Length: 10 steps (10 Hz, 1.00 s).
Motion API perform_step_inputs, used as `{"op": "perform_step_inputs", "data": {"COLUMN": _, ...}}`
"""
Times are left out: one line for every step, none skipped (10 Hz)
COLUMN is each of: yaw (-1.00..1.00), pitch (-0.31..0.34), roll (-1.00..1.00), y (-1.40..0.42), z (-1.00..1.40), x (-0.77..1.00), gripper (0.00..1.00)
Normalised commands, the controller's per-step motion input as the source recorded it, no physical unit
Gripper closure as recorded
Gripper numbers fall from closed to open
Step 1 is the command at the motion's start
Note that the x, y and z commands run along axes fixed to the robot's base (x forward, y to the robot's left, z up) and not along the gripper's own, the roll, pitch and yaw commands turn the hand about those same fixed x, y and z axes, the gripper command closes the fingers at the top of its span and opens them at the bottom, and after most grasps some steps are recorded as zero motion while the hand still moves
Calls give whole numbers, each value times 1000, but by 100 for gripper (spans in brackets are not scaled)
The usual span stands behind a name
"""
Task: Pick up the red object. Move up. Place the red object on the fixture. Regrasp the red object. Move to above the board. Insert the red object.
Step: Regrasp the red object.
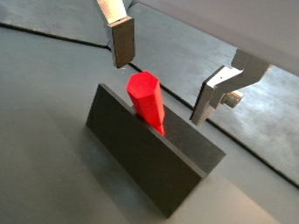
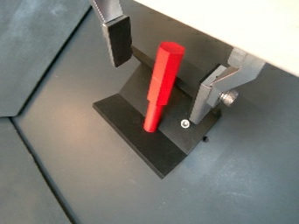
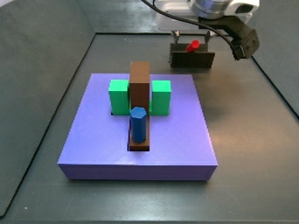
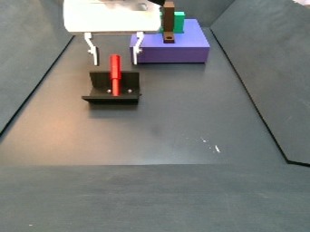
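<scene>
The red object (image 2: 160, 86) is standing upright, leaning against the fixture (image 2: 146, 140) — the tool (image 2: 170, 74) is hovering spread around its top, touching nothing. Regrasping well likely means lowering squarely, then closing evenly — well apart from the board (image 3: 140, 131).

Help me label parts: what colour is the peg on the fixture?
Bright red peg, clearest in a wrist view, between the open gripper fingers.

In a side view the gripper (image 3: 193, 38) leaves the red object (image 3: 194, 45) in view.
</scene>
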Motion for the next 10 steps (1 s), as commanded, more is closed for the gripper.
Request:
{"op": "perform_step_inputs", "data": {"yaw": 94, "pitch": 0, "roll": 617, "y": -49, "z": -103, "x": 180, "gripper": 0}}
{"op": "perform_step_inputs", "data": {"yaw": 74, "pitch": 0, "roll": 594, "y": -117, "z": -149, "x": 149, "gripper": 0}}
{"op": "perform_step_inputs", "data": {"yaw": 26, "pitch": 17, "roll": 600, "y": -197, "z": -131, "x": 149, "gripper": 0}}
{"op": "perform_step_inputs", "data": {"yaw": 0, "pitch": 54, "roll": 277, "y": -197, "z": -140, "x": 106, "gripper": 0}}
{"op": "perform_step_inputs", "data": {"yaw": 3, "pitch": 49, "roll": 54, "y": -180, "z": -106, "x": 126, "gripper": 0}}
{"op": "perform_step_inputs", "data": {"yaw": 6, "pitch": 60, "roll": 46, "y": -137, "z": -111, "x": 143, "gripper": 0}}
{"op": "perform_step_inputs", "data": {"yaw": 11, "pitch": 29, "roll": 0, "y": -74, "z": -117, "x": 60, "gripper": 0}}
{"op": "perform_step_inputs", "data": {"yaw": 3, "pitch": 23, "roll": 11, "y": -31, "z": -94, "x": 0, "gripper": 0}}
{"op": "perform_step_inputs", "data": {"yaw": 0, "pitch": 3, "roll": 46, "y": -14, "z": -89, "x": 0, "gripper": 0}}
{"op": "perform_step_inputs", "data": {"yaw": 0, "pitch": 0, "roll": 111, "y": 0, "z": -83, "x": 0, "gripper": 0}}
